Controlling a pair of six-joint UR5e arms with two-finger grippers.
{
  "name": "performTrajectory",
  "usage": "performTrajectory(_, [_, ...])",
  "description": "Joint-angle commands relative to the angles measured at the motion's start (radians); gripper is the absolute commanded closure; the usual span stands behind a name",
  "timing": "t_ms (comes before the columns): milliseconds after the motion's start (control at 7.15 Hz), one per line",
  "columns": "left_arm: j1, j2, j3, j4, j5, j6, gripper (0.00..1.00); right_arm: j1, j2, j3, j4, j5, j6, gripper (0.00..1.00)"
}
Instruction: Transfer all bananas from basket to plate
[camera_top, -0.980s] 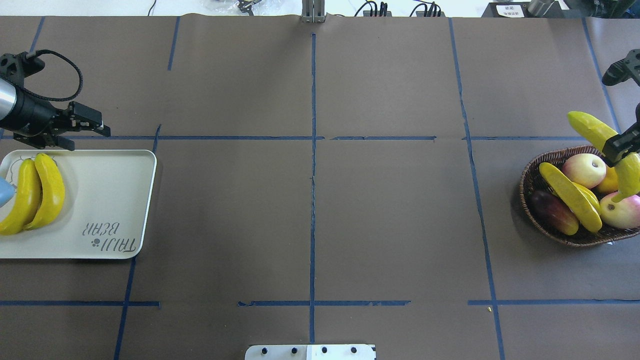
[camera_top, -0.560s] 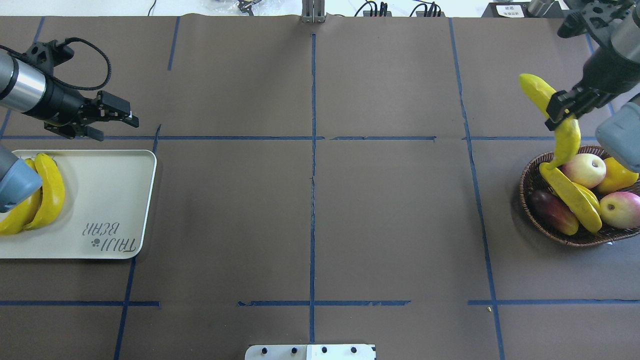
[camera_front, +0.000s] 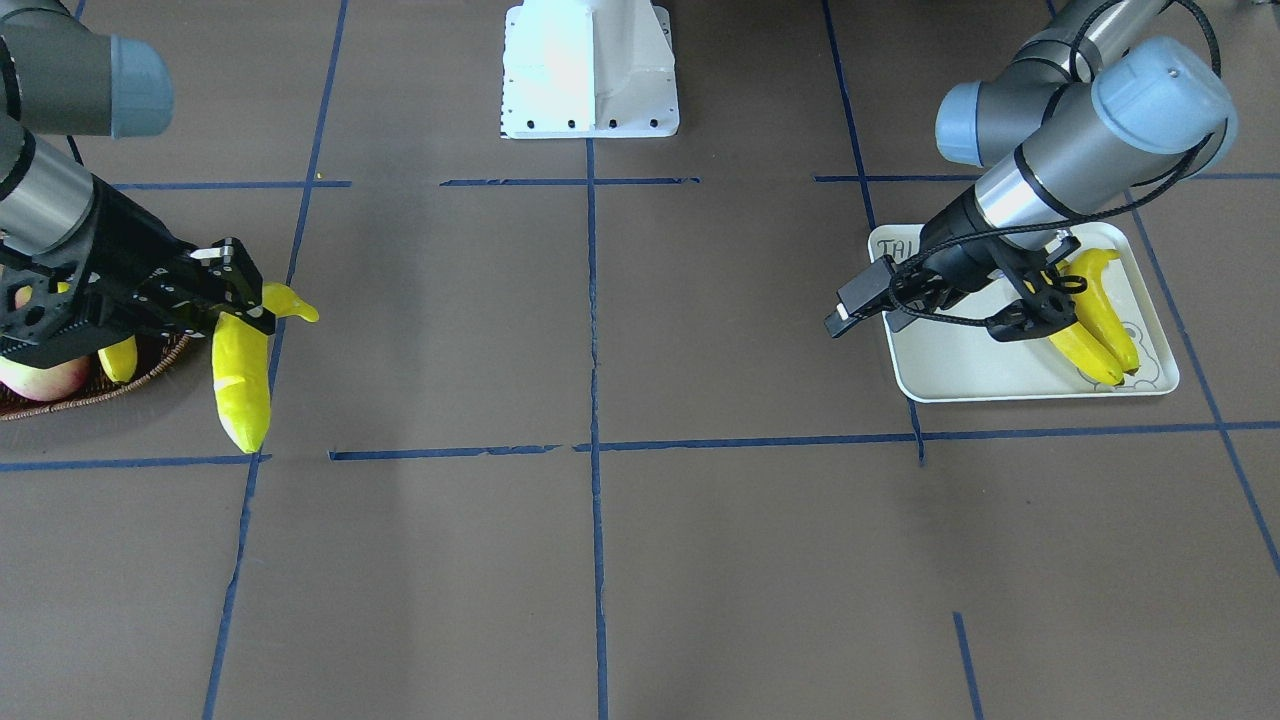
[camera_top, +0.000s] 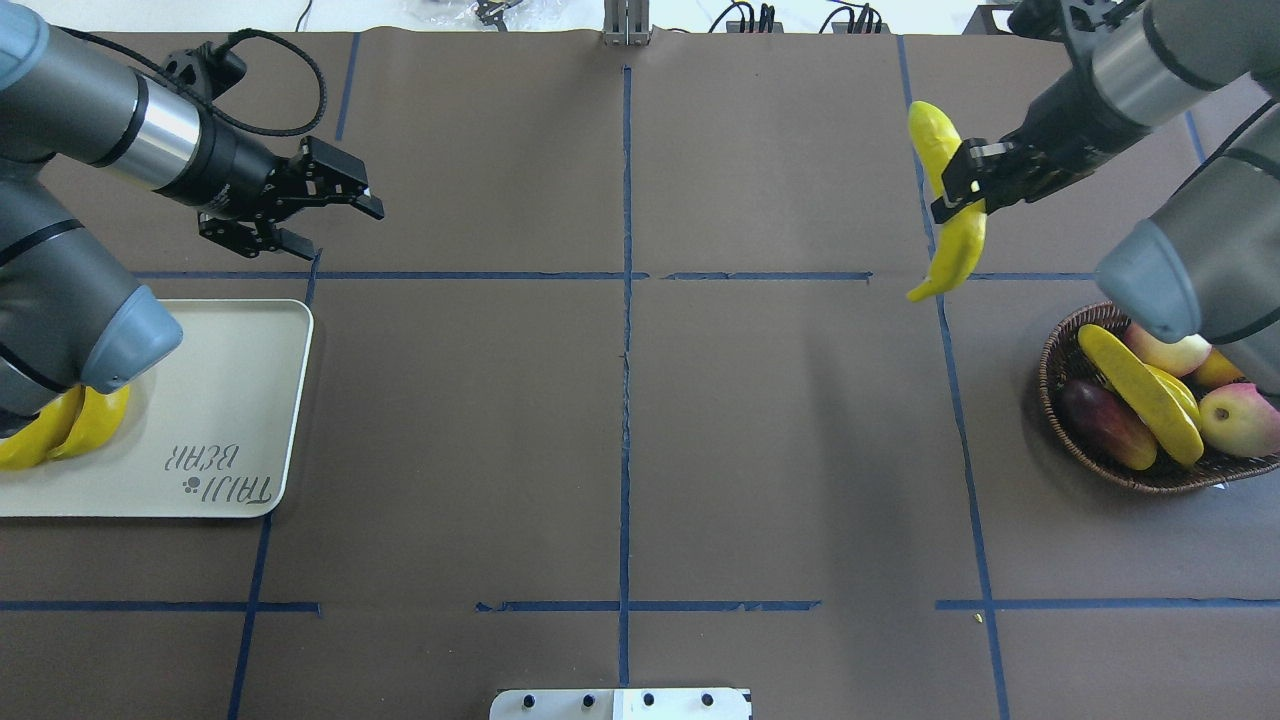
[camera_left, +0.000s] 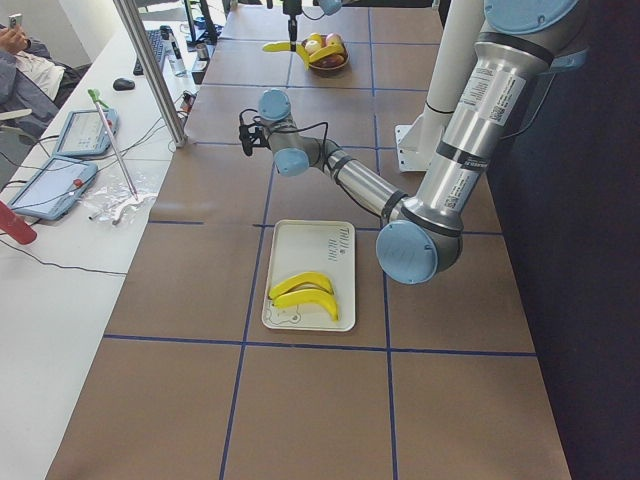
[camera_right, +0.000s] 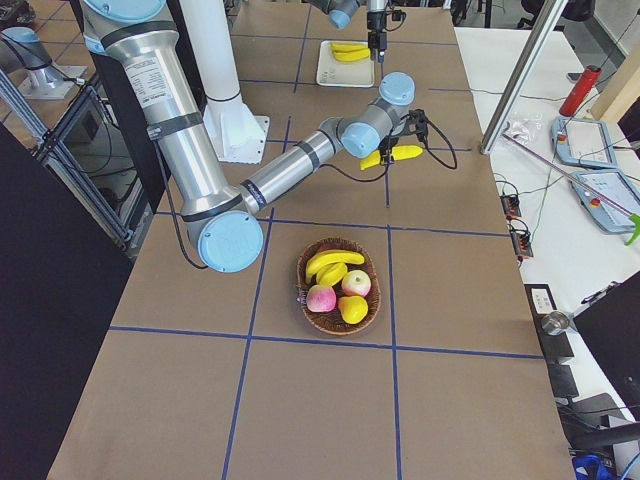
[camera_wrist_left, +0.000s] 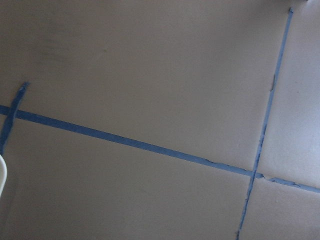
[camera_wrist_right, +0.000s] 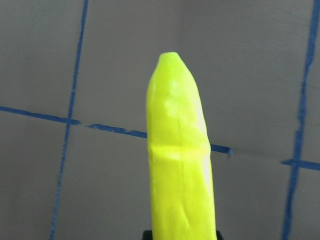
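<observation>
moved: right claw (camera_top: 958, 190) lifted banana (camera_top: 962, 250) clear of basket (camera_top: 1052, 352), toward centre; left claw (camera_top: 338, 228) swung inward.
right claw: clamped mid-banana, long axis crosswise to grip.
left claw: spread wide, empty.
plate (camera_top: 230, 400): far across tabletop (camera_top: 500, 420), nearer left claw; held two bananas (camera_top: 95, 415).

Bench (camera_top: 780, 450) middle wide open between plate (camera_top: 220, 400), left end, and basket (camera_top: 1048, 385), right end. Plate: bananas (camera_top: 50, 440) along outer side, inner half bare, left arm elbow (camera_top: 90, 330) close by. Basket full of fruit (camera_top: 1235, 420), right arm elbow (camera_top: 1190, 260) close by. Carried banana (camera_top: 955, 250) hangs above bench, far right.
</observation>
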Motion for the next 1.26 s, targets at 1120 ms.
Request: performTrajectory(1120, [0.236,-0.217,0.105,-0.288,0.328,-0.357,0.0,-0.395,0.209,-0.067,0.373,-0.318,0.518,0.97])
